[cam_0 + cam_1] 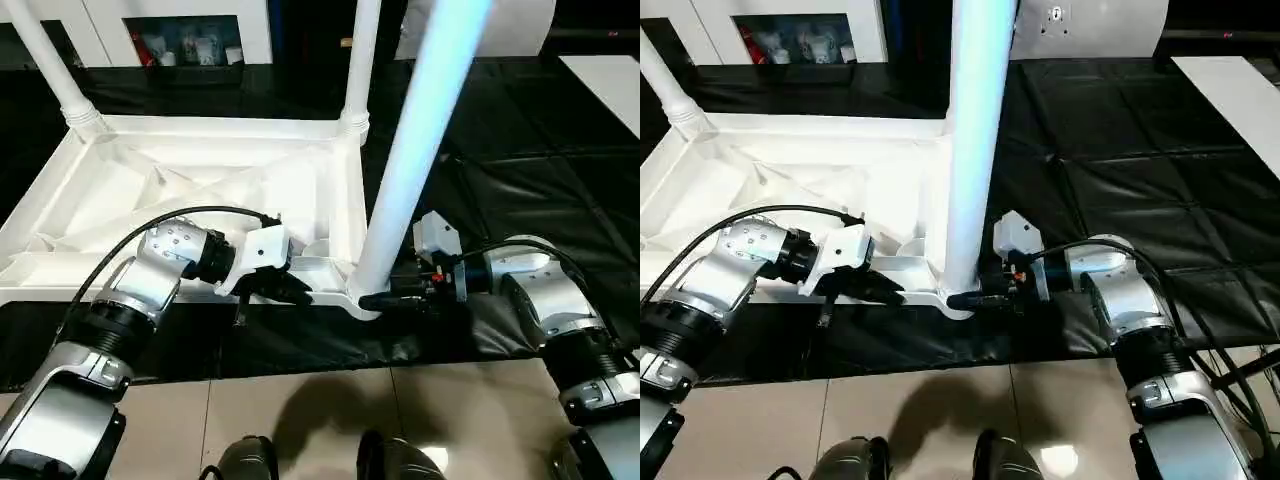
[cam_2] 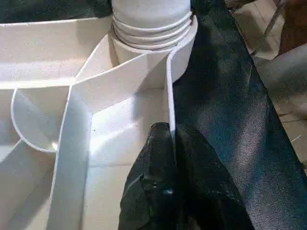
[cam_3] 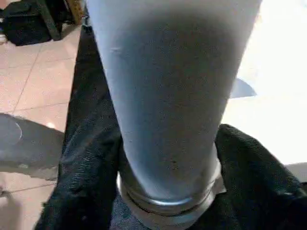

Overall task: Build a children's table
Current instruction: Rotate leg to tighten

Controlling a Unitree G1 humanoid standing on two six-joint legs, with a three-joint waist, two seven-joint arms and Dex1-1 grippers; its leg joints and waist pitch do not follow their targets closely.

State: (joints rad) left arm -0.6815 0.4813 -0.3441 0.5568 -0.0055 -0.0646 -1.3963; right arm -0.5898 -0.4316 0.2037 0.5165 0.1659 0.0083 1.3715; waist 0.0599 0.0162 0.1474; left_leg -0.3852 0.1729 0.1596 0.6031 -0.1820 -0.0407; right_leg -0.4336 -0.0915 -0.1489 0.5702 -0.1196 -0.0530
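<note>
Left wrist view has the left gripper (image 2: 172, 158) with its jaws pinched shut on the thin upright side wall of the white plastic table top (image 1: 200, 170), one black finger on each face of that wall, just short of the near corner socket (image 2: 153, 43). Right wrist view has the right gripper (image 3: 168, 191) with its jaws set wide around the foot of the long white tapered leg (image 1: 420, 150), a dark finger on either side of it close against the ringed collar; I cannot tell whether the fingers actually press on it.

Out from there, the table top lies upside down on the black sheet-covered surface (image 1: 540, 170), its ribbed underside facing up with diagonal ribs running between the walls. The gripped leg stands upright in the near right corner socket and rises out past the top of the head views. Two more white legs stand in the far corners, the far left one (image 1: 45, 70) leaning a little outward and the far right one (image 1: 360, 60) upright.

The table top's near edge runs close along the surface's front edge, with pale tiled floor (image 1: 300, 410) just beyond. To the right of the leg the black sheet lies open and wrinkled.
</note>
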